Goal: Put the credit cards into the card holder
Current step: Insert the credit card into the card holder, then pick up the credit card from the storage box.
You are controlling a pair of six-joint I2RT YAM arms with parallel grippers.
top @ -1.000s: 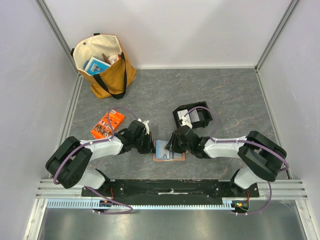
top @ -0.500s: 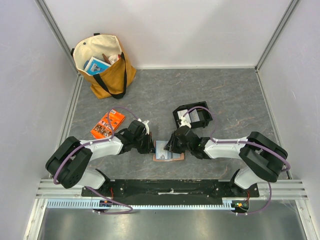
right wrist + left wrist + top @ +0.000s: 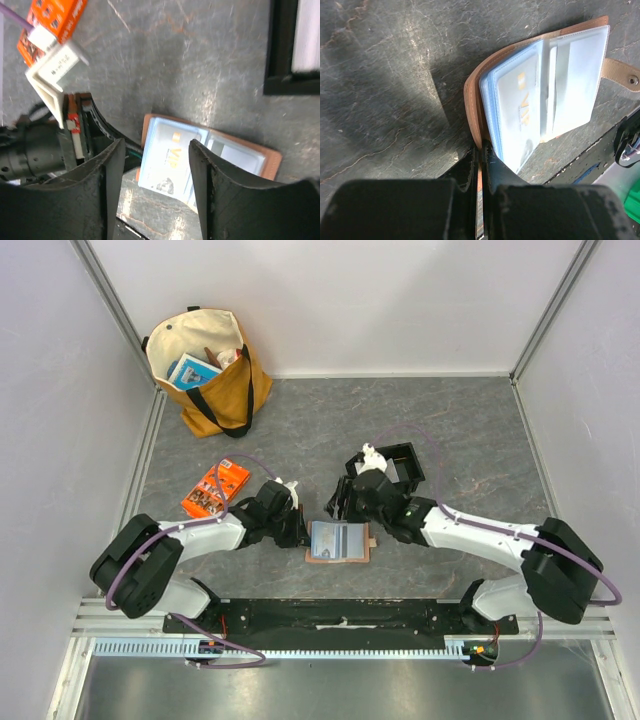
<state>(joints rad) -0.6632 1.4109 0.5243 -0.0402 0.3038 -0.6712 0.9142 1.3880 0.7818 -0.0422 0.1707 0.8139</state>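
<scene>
**Top view.** The card holder (image 3: 342, 540) lies open and flat on the bench (image 3: 470, 440), near the front edge and between the two arms. Its long axis runs left to right and its fold runs near to far. The closing strap (image 3: 371, 538) points right. My left tool (image 3: 301, 532) sits at the holder's left end. The right tool (image 3: 338, 506) hangs just behind its far edge, apart from it. The black tray (image 3: 408, 455) is behind the right wrist and partly hidden. An orange packet (image 3: 215, 490) lies to the left, and a tote bag (image 3: 215, 390) stands in the far left corner.

**Left wrist.** The tool's fingers are together, and a thin strip of the tan cover is pinched between them at the holder's edge. The pale blue sleeves face up. A card printed "VIP" (image 3: 517, 107) sits in the nearer sleeve.

**Right wrist.** The fingers (image 3: 112, 185) stand apart with nothing between them. The open holder shows on the bench below the gap. At the top right, inside the tray (image 3: 280, 50), there is a white block cropped by the frame. It is probably the credit cards (image 3: 307, 35), but I can't make out the edges.
</scene>
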